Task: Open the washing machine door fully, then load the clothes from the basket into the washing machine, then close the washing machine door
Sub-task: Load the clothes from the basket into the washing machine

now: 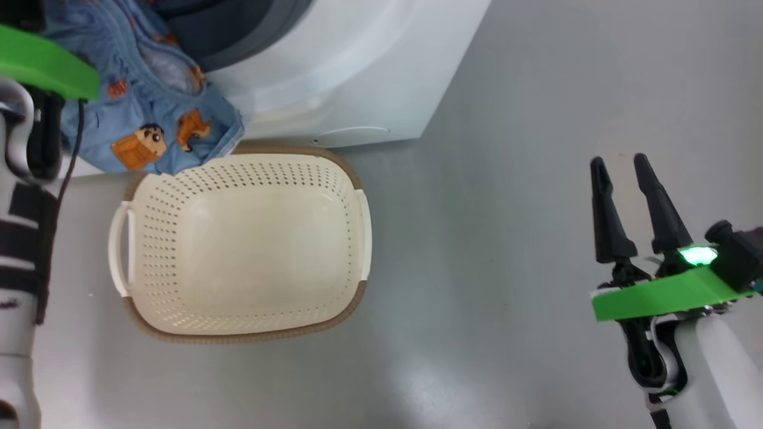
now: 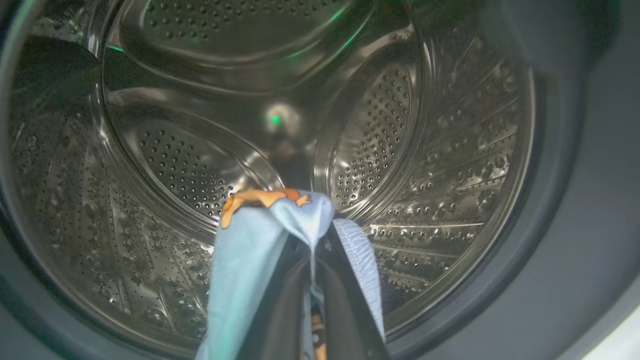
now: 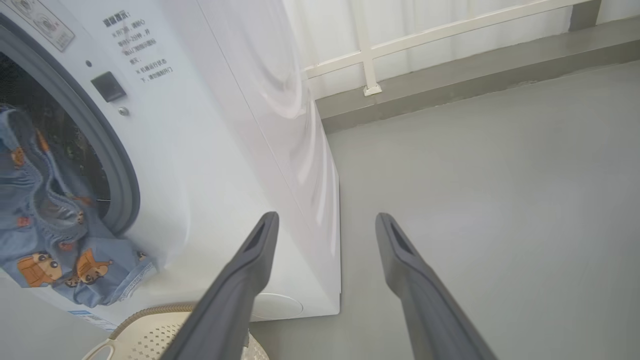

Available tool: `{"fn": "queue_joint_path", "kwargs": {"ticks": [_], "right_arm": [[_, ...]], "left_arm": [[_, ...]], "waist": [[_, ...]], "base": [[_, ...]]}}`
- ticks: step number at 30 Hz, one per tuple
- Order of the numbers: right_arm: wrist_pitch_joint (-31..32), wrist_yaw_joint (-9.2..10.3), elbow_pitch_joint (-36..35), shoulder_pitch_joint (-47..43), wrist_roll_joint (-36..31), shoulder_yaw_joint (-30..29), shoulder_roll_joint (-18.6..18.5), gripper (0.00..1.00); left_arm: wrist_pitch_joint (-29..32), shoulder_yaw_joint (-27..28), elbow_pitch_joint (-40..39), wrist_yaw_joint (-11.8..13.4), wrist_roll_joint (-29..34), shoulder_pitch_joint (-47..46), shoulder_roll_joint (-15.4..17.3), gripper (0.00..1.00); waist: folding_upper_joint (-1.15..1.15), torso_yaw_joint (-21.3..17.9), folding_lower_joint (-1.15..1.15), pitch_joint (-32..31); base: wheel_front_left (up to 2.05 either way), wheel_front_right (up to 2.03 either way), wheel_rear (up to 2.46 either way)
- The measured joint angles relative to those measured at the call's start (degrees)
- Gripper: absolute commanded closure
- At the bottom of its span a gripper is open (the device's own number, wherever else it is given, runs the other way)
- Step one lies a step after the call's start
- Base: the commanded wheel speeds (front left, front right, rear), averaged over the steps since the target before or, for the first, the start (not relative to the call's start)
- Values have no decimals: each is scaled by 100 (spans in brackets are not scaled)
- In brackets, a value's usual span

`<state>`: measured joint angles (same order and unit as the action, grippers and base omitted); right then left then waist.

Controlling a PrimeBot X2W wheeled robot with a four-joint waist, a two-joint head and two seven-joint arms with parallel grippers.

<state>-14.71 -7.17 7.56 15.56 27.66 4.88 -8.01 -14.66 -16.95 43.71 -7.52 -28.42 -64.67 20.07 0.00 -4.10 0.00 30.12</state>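
My left gripper [image 2: 312,262] is shut on the clothes [image 2: 250,260], a light blue fabric with orange bears, and reaches into the steel drum [image 2: 200,165] of the washing machine [image 1: 357,71]. The rest of the clothes [image 1: 149,113] hang out over the grey seal [image 3: 120,165] and down the white front, just above the basket's back left corner. The cream basket [image 1: 238,238] stands on the floor before the machine with nothing in it. My right gripper [image 1: 620,164] is open and holds nothing, over the floor to the basket's right. The washing machine door is out of view.
Grey floor [image 1: 506,208] stretches to the right of the machine and basket. A low grey kerb with a white railing post [image 3: 370,90] runs along the far wall. My left forearm [image 1: 21,238] stands at the left edge beside the basket.
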Motion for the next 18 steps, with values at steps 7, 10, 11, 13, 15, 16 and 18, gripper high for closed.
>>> {"fn": "queue_joint_path", "kwargs": {"ticks": [7, 10, 11, 13, 15, 16, 18], "right_arm": [[0, 0, 70, 286, -51, 275, 71, 0], [0, 0, 79, 298, -51, 370, 80, 0], [0, 0, 79, 300, -51, 387, 90, 0], [0, 0, 80, 300, -51, 403, 111, 0], [0, 0, 78, 299, -51, 403, 119, 0], [0, 0, 76, 299, -51, 402, 122, 0], [-1, 0, 64, 299, -49, 392, 133, 0]], "left_arm": [[1, -456, 1182, 0, 175, -705, 12, 100], [1, -586, 1528, 0, 290, -863, 25, 100], [1, -599, 1631, 0, 290, -922, 36, 100], [2, -631, 1773, 0, 289, -1020, 60, 100], [2, -628, 1807, 0, 291, -1137, 115, 100], [2, -621, 1756, 0, 331, -1203, 176, 100], [2, -523, 1497, 13, 444, -1334, 290, 100]], "waist": [[0, -296, 0, 269], [0, -428, 0, 343], [0, -469, 0, 365], [0, -550, 0, 396], [0, -629, 0, 421], [0, -665, 0, 435], [0, -722, 0, 466]], "base": [[0, 0, 0], [0, 0, 0], [0, 0, 0], [0, 0, 0], [0, 0, 0], [0, 0, 0], [0, 0, 0]]}}
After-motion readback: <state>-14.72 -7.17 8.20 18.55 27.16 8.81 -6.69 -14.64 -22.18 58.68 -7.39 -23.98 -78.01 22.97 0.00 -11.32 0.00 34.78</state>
